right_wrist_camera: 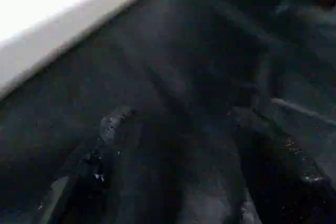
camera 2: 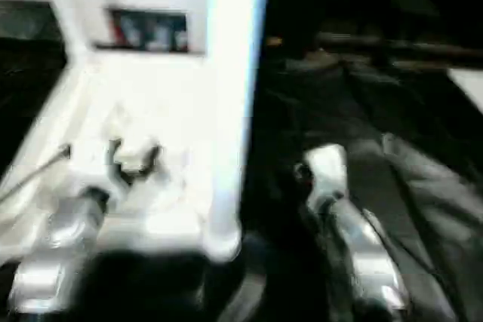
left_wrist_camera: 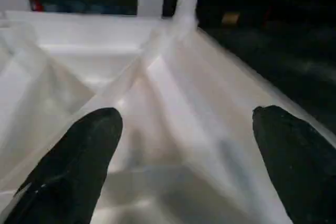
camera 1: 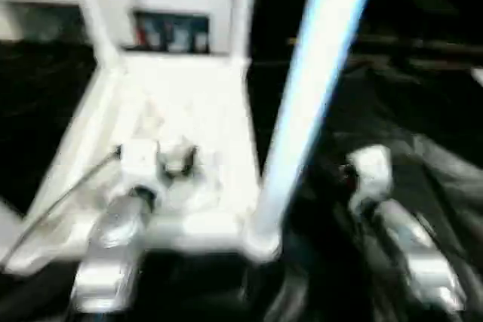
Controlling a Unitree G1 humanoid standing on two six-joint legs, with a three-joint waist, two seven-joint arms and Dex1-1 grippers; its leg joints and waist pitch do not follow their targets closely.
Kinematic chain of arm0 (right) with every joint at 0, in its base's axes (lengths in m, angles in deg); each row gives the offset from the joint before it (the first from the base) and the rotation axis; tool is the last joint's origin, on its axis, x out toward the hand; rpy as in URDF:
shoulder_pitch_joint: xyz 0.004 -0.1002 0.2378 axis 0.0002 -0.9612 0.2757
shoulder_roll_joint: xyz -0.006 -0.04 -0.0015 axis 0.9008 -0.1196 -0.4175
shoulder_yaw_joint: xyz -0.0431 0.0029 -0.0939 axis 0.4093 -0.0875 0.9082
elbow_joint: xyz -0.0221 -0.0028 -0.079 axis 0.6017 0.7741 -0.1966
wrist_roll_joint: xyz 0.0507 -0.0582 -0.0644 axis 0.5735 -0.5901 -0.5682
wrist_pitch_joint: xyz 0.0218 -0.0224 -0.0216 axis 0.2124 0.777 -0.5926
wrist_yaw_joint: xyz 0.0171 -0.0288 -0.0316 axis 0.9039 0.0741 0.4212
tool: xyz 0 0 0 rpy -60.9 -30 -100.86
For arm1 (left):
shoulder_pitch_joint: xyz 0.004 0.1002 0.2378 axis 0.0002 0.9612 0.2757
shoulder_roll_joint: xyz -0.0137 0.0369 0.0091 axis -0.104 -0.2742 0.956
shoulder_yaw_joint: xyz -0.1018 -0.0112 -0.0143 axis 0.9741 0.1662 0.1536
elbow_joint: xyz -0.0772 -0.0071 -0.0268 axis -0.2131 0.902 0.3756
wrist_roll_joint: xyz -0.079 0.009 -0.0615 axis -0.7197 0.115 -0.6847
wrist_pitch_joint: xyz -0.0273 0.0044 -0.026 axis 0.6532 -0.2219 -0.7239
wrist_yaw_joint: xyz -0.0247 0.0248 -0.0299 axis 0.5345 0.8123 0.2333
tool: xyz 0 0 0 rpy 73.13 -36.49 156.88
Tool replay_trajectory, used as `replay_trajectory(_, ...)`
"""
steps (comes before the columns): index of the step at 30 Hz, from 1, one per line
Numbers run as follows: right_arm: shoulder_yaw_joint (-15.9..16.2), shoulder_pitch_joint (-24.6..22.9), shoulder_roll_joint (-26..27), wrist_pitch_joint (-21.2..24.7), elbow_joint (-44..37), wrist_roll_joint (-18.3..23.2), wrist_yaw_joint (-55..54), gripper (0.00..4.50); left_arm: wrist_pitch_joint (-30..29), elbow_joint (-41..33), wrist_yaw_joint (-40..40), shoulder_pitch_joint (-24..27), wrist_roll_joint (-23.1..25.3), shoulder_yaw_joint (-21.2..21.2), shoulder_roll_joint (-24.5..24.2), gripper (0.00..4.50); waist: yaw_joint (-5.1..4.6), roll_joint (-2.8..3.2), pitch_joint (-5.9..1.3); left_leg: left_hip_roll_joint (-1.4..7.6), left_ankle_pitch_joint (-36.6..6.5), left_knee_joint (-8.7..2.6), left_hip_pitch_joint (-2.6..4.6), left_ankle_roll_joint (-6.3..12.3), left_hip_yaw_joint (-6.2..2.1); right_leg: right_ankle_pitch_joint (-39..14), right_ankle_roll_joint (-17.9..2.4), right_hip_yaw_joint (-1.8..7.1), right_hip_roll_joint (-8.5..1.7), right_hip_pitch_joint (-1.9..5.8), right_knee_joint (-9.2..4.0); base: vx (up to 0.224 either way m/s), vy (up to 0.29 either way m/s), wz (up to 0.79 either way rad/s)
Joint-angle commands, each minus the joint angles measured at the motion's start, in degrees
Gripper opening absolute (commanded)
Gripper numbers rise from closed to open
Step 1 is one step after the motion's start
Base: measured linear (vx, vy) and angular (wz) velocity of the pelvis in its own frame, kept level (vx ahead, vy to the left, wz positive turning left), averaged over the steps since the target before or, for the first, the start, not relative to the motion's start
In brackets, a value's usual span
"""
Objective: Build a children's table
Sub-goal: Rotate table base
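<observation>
Black fingers (left_wrist_camera: 79,166) of the left gripper (left_wrist_camera: 184,145) stand spread wide, nothing between them, hovering over the ribbed underside of the table top (camera 1: 189,111). Right gripper (right_wrist_camera: 178,166) is partway spread over the dark floor covering (right_wrist_camera: 173,61), pinching nothing; the top's white edge runs off to one side of it.

Outward from there: the top lies upside down on the dark covering, ribs up. Near-right corner socket carries one leg (camera 1: 302,111), standing up and leaning a bit to the right (seated or just resting, can't tell). Two more legs rise at the far corners: far-left leg (camera 1: 94,13) and far-right leg (camera 1: 243,5). Near-left corner is partly cut off by the left edge of the view. Behind the far edge stands a white cabinet (camera 1: 173,5).

Handling, as a judgement: hollow white plastic, so prob. light and stiff, w/ smooth slippery tubes. A leg is best pinched low, just above the socket, where the lever is short; gripping high would tip it. The top is too broad for one gripper, so take a rib or the rim. Thin ribs may flex, so press w/o force.
</observation>
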Motion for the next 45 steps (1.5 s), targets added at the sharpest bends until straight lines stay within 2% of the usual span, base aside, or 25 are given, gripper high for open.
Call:
replay_trajectory(1,1.1,2.1,1.8,0.8,-1.8,1.1,0.6,3.08,0.3,-0.8,1.1,0.8,0.2,2.6,-1.4,4.44,3.02,0.38,-2.11,1.2,16.6,-7.28,-3.21,-6.48,1.5,57.2,1.8,-0.23,0.41,6.59,0.88,0.007,0.111,0.07)
replay_trajectory(2,1.6,2.3,1.6,0.7,-1.4,0.6,0.5,3.08,0.1,-1.1,1.2,1.1,0.4,2.7,-1.6,4.44,0.23,3.84,-4.42,6.43,37.3,-7.17,7.76,5.61,-4.81,37.9,4.4,-4.54,2.96,-3.15,7.22,0.007,0.111,0.07)
replay_trajectory(3,2.2,2.3,1.3,0.4,-1.0,0.4,0.8,3.08,0.2,-1.5,1.2,1.8,0.3,2.9,-1.8,4.44,-0.73,4.25,-4.34,11.19,70.0,-7.4,12.22,19.79,-11.04,8.1,3.6,-1.73,0.29,-10.26,7.92,-0.009,-0.026,-0.37)
replay_trajectory(4,2.4,2.3,1.3,0.3,-0.9,0.3,0.9,3.08,0.2,-1.7,1.2,2.0,0.3,3.0,-1.9,4.44,0.47,4.14,-3.81,10.39,82.1,-5.88,11.33,17.96,-10.37,8.6,4.0,-0.08,-0.79,-11.24,6.91,-0.048,-0.093,-0.33)
replay_trajectory(5,2.4,2.3,1.3,0.3,-1.0,0.3,0.9,3.08,0.2,-1.7,1.2,2.0,0.3,3.0,-1.9,4.44,1.59,2.59,-3.62,7.35,87.9,-5.71,7.81,9.02,-6.41,20.0,5.5,1.69,-1.03,-10.13,4.05,-0.048,-0.093,-0.33)
replay_trajectory(6,3.4,1.7,0.9,0.3,-1.4,0.3,1.5,3.08,-0.2,-2.2,1.2,2.7,0.0,3.3,-2.1,4.44,2.84,0.8,-3.42,3.57,74.8,-6.17,5.89,2.7,-3.53,28.5,2.3,3.01,-1.13,-9.9,-0.68,-0.252,0.014,0.04)
replay_trajectory(7,3.5,1.6,0.9,0.3,-1.5,0.3,1.7,3.08,-0.3,-2.3,1.2,2.8,0.1,3.4,-2.1,4.44,2.56,-1.41,-3.32,1.7,61.3,-5.63,5.19,0.9,-1.72,33.9,2.0,4.16,-2.31,-9.79,-2.09,-0.262,0.049,0.27)
replay_trajectory(8,3.6,1.3,0.9,0.4,-1.8,0.4,1.7,3.08,-0.3,-2.4,1.2,3.0,0.4,3.4,-2.3,4.44,3.44,-1.46,-1.82,1.29,20.3,-8.05,3.17,-1.31,1.73,21.2,-1.5,4.93,-4.1,-7.61,-3.9,-0.262,0.049,0.27)
replay_trajectory(10,3.5,0.9,1.4,0.7,-2.0,0.6,1.5,3.08,-0.5,-2.7,1.0,3.3,0.5,3.3,-2.7,4.44,2.94,-0.63,-1.78,3.07,8.3,-10.15,2.15,-4.82,1.54,10.3,-5.0,4.57,-4.54,-5.88,-3.65,-0.114,-0.031,0.1)
replay_trajectory(12,3.2,0.5,1.9,1.1,-2.0,0.7,1.1,3.08,-0.9,-2.9,0.4,3.6,0.6,2.9,-3.4,4.44,2.09,0.29,-1.17,4.95,-6.5,-12.61,2.73,-10.43,2.25,-1.8,-9.0,2.75,-2.88,-6.71,-4.09,-0.082,-0.048,-0.03)
replay_trajectory(14,3.2,0.2,2.1,2.1,-2.4,1.0,0.4,3.08,-1.3,-2.6,-1.9,3.2,0.7,2.2,-5.1,4.44,1.45,0.79,-0.6,5.54,-14.7,-13.22,3.26,-13.14,2.93,-6.4,-9.7,2.35,-2.49,-7.62,-4.71,-0.081,-0.024,0.05)
replay_trajectory(15,3.3,0.0,2.0,1.9,-2.6,1.1,0.4,3.08,-1.1,-2.1,-3.8,2.6,0.3,1.8,-6.0,4.44,1.16,0.8,-0.22,5.6,-19.2,-13.57,3.27,-14.56,2.96,-11.5,-8.6,2.27,-2.57,-7.77,-5.13,-0.083,-0.019,0.06)
replay_trajectory(19,2.3,-0.5,-0.4,0.0,-4.1,3.6,3.8,3.08,0.9,1.2,-18.9,-1.2,-3.2,-1.2,-12.8,4.44,1.03,1.36,-0.35,5.35,-19.9,-13.52,3.4,-14.97,3.04,-17.0,-6.0,2.59,-2.87,-8.31,-5.76,-0.068,-0.012,0.04)
replay_trajectory(20,2.3,-0.5,-0.4,0.0,-4.1,3.6,3.8,3.08,0.9,1.2,-18.9,-1.2,-3.2,-1.2,-12.8,4.44,0.98,1.15,-0.33,5.29,-20.0,-13.56,3.33,-14.98,3.08,-17.4,-5.9,2.55,-2.9,-8.24,-5.85,-0.058,-0.012,0.03)
replay_trajectory(22,1.7,-0.3,-1.3,0.4,-4.7,4.7,5.5,3.08,-0.5,1.5,-22.2,-2.1,-5.4,-1.3,-13.9,4.44,0.73,1.25,-0.29,5.54,-19.6,-13.76,2.82,-15.35,3.0,-15.8,-6.6,2.43,-2.92,-7.97,-5.53,0.0,0.0,0.0)
replay_trajectory(23,1.8,0.2,-3.8,1.6,-5.7,7.1,11.3,3.08,-1.4,0.6,-29.3,-3.1,-8.7,-2.5,-16.1,4.44,0.72,1.69,-0.39,5.43,-19.6,-13.68,2.92,-15.22,3.03,-15.2,-7.3,2.45,-2.97,-7.94,-5.45,0.0,0.0,0.0)
replay_trajectory(26,3.7,1.3,-9.0,0.7,-5.7,7.7,20.0,3.08,-5.9,-2.0,-41.9,-4.2,-12.6,-7.0,-21.8,4.44,0.81,1.61,-0.44,5.67,-17.9,-13.69,2.74,-13.87,3.22,-11.9,-9.1,2.64,-2.94,-7.88,-4.99,0.0,0.0,0.0)
replay_trajectory(28,4.8,1.9,-11.1,-0.5,-5.2,6.9,22.5,3.08,-7.4,-2.3,-45.7,-4.9,-12.8,-8.9,-23.9,4.44,0.66,1.59,-0.45,5.65,-16.0,-13.73,2.31,-13.33,3.36,-11.1,-9.9,2.56,-2.91,-7.45,-4.67,0.0,0.0,0.0)
replay_trajectory(30,5.2,4.0,-13.5,-1.7,-3.4,6.0,24.0,3.08,-7.8,-1.8,-48.8,-6.8,-10.7,-12.3,-26.1,4.44,0.65,1.51,-0.59,5.77,-13.8,-13.42,2.63,-13.05,3.71,-11.1,-10.6,2.65,-3.1,-7.68,-4.71,0.0,0.0,0.0)
replay_trajectory(33,4.0,5.4,-12.9,-1.0,-2.5,6.2,21.7,3.08,-4.7,-0.3,-45.0,-7.2,-7.8,-12.7,-23.9,4.44,0.52,1.46,-0.92,5.84,-8.6,-13.03,2.33,-12.37,4.22,-4.8,-12.6,2.64,-3.03,-7.14,-4.11,0.0,0.0,0.0)
replay_trajectory(35,2.6,5.4,-10.6,2.0,-2.4,6.4,16.6,3.08,-0.8,2.6,-31.7,-7.1,-4.5,-8.9,-17.7,4.44,0.51,1.51,-1.25,5.89,-5.4,-12.6,2.35,-11.78,4.63,0.4,-14.2,2.53,-2.78,-6.95,-3.73,0.0,0.0,0.0)
replay_trajectory(39,-1.5,4.2,-4.5,4.4,-1.2,7.4,5.8,3.08,-1.5,1.4,-21.1,-4.5,-6.0,-2.8,-12.6,4.44,0.47,1.29,-1.76,5.85,1.3,-12.13,1.88,-10.93,4.95,10.2,-16.3,2.36,-2.64,-6.46,-2.7,0.038,-0.001,0.0)
replay_trajectory(41,-2.2,1.7,-0.4,5.8,-2.3,8.5,1.5,3.08,-3.3,0.4,-17.9,-2.3,-5.9,-0.9,-11.3,4.44,0.53,0.87,-1.86,5.71,2.8,-11.98,2.14,-9.74,5.13,11.5,-16.2,2.29,-2.34,-6.51,-2.73,0.0,0.0,0.0)
replay_trajectory(44,-1.1,-0.3,1.6,6.1,-3.6,8.1,0.0,3.08,-3.9,0.0,-16.6,-0.9,-5.1,-0.3,-10.7,4.44,0.53,1.32,-1.93,5.73,5.6,-11.81,1.89,-8.67,5.19,14.3,-15.9,2.39,-2.14,-6.86,-2.6,0.0,0.0,0.0)
replay_trajectory(45,-0.8,-0.7,2.0,6.2,-3.9,7.9,-0.3,3.08,-3.5,0.1,-16.0,-0.7,-4.6,-0.3,-10.4,4.44,0.54,1.11,-2.35,5.36,14.3,-10.81,1.59,-6.45,5.3,23.6,-17.0,2.27,-1.59,-7.35,-1.89,0.0,0.0,0.0)
